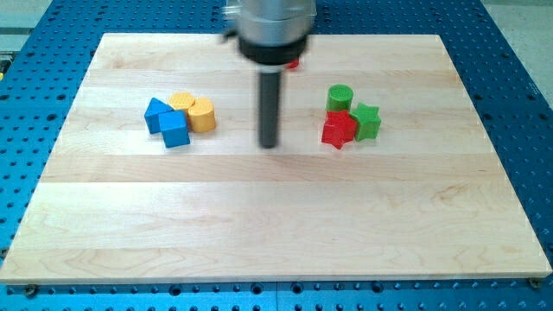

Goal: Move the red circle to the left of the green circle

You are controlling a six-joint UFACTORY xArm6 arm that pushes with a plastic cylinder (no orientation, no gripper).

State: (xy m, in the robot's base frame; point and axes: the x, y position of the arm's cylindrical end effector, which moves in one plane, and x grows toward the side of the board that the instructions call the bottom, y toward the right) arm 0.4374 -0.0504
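Observation:
The red circle (294,63) is mostly hidden behind the arm's body near the view's top; only a small red edge shows. The green circle (340,98) stands right of centre, below and to the right of the red circle. My tip (270,144) rests on the board near the middle, well to the left of the green circle and below the red circle, touching no block.
A red star (339,130) and a green star (366,121) sit just below the green circle. At the left lie two blue blocks (168,123) and two yellow blocks (195,111) in a cluster. The wooden board (276,225) lies on a blue perforated table.

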